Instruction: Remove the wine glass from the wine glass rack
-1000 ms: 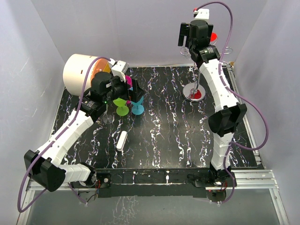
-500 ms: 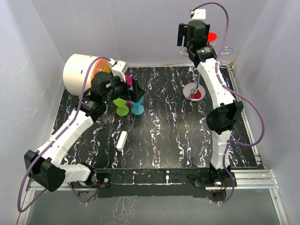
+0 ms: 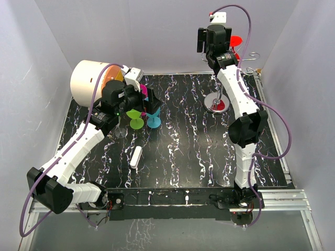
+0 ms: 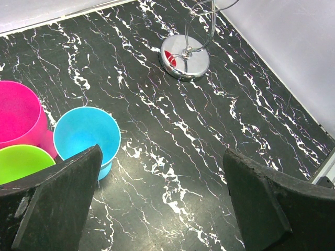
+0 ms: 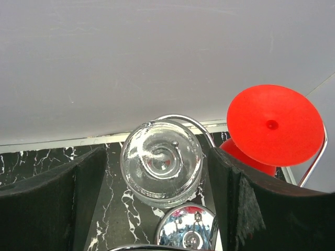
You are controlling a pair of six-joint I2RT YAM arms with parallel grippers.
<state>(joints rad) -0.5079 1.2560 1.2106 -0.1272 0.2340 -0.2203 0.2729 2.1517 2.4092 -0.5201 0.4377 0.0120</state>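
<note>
Item: clear inverted wine glass (image 5: pixel 161 162), hanging foot-up in the scroll arms of the silver wire wine glass rack (image 3: pixel 217 102), far right; red plastic wine glass (image 5: pixel 275 125) just right of it. Change: right gripper (image 5: pixel 159 196) has edged left at the rack top, jaws drawing in, now apart either side of the clear glass, no clamp visible; grasp judged imminent, lift-off outstanding. Left gripper (image 4: pixel 157 209): jaws wide apart, empty, above pink cup (image 4: pixel 15 112), blue cup (image 4: pixel 86 133), green cup (image 4: pixel 21 162). Surface: black white-veined counter (image 3: pixel 183 151); cream cylindrical drum (image 3: pixel 89 81) far left. Room: plain pale grey walls (image 3: pixel 136 31)
</note>
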